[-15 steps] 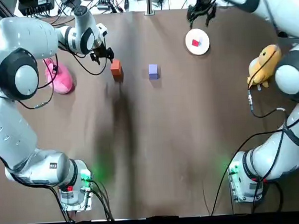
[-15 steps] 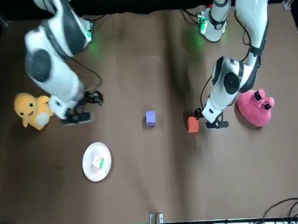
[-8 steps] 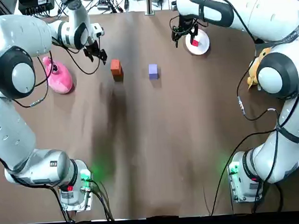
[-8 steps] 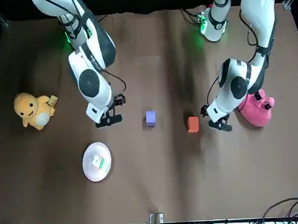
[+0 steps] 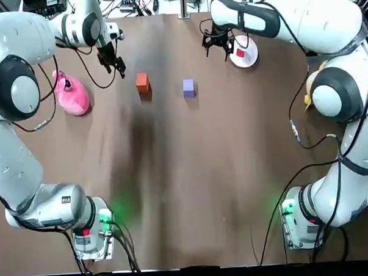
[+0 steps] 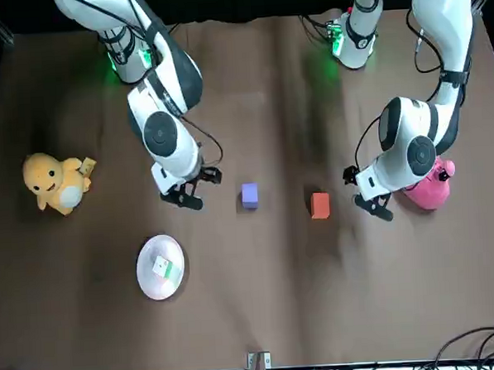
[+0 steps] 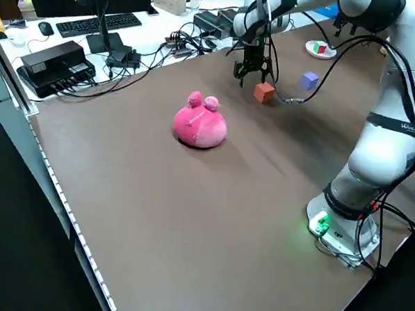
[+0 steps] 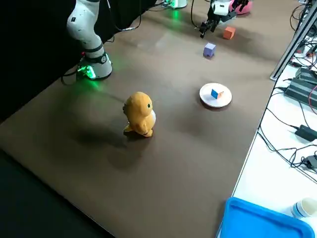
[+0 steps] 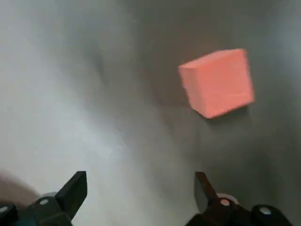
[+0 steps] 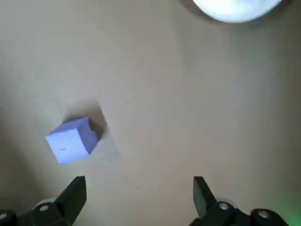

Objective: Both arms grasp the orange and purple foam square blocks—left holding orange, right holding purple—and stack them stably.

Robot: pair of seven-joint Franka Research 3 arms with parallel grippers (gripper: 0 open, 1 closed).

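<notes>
From above, my left gripper (image 5: 113,63) hangs near the orange block (image 5: 142,83) and my right gripper (image 5: 218,43) near the purple block (image 5: 188,87); the blocks lie apart, unstacked. From my wrists, both pairs of fingers stand wide and empty, and each block is off-centre. I should centre each block between the fingers, square to its faces, before descending.
</notes>
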